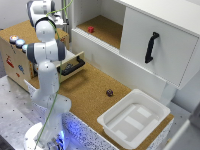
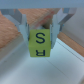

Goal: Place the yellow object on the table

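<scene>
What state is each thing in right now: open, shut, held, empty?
Gripper: shut on the yellow lettered cube.
Yellow lettered cube: held off the surface.
White plastic tub: empty, on the brown cork table.
Wooden drawer: pulled open.
White cabinet door with black handle: slid open to the right.

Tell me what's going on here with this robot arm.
A single robot arm is holding a small yellow block. In the wrist view the gripper is shut on it, and the block shows the letters S and R. In the exterior view the arm is raised near a wooden box with an open drawer. The cork table carries a white tub and a small dark ball, and a red block sits on the raised shelf. The yellow block is not yet set down.
</scene>
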### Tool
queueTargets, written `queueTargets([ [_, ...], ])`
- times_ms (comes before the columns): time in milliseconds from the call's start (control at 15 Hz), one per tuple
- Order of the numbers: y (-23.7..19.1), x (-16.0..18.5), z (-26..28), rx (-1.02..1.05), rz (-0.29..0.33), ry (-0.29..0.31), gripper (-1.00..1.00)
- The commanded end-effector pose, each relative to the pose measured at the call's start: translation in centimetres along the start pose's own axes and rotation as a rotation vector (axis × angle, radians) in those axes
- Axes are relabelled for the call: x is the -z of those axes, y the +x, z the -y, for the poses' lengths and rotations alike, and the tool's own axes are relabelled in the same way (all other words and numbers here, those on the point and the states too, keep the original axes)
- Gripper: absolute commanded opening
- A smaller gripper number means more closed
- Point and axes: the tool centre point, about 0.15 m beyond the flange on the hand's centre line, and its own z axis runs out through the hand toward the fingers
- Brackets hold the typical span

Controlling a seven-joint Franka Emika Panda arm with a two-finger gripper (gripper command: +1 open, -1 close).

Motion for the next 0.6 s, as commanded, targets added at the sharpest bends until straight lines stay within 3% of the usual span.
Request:
queueTargets([
  [0,-9.6,-3.8,-8.1,-0.311,-0.208,0.082,-1.0],
  [133,-12.3,-4.5,-10.4,-0.411,-0.236,0.082,-1.0],
  [533,-18.7,-8.9,-15.9,-0.603,-0.18,0.089,-1.0],
])
